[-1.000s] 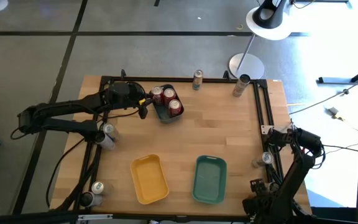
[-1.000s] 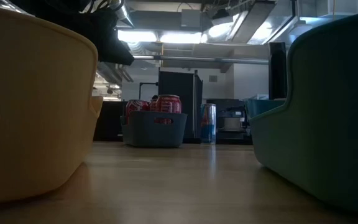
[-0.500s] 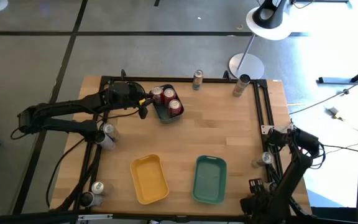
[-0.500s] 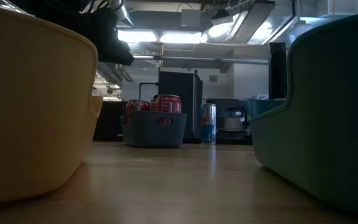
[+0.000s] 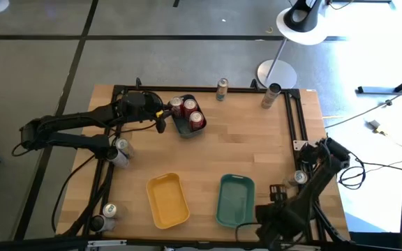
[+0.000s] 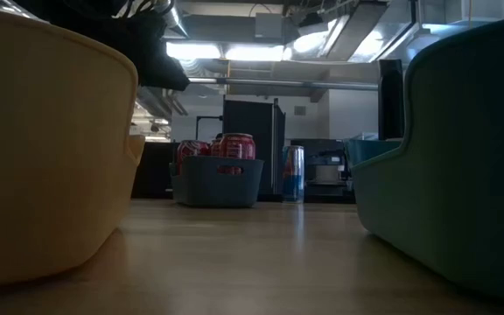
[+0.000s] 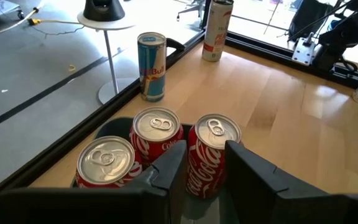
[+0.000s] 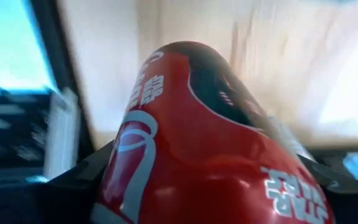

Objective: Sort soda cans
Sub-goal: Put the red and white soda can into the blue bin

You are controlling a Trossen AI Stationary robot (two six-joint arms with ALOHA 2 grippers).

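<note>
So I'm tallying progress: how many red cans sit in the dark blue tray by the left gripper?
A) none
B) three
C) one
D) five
B: the left wrist view shows three red cans standing together in the dark blue tray, and the high view shows three silver tops there too.
</note>
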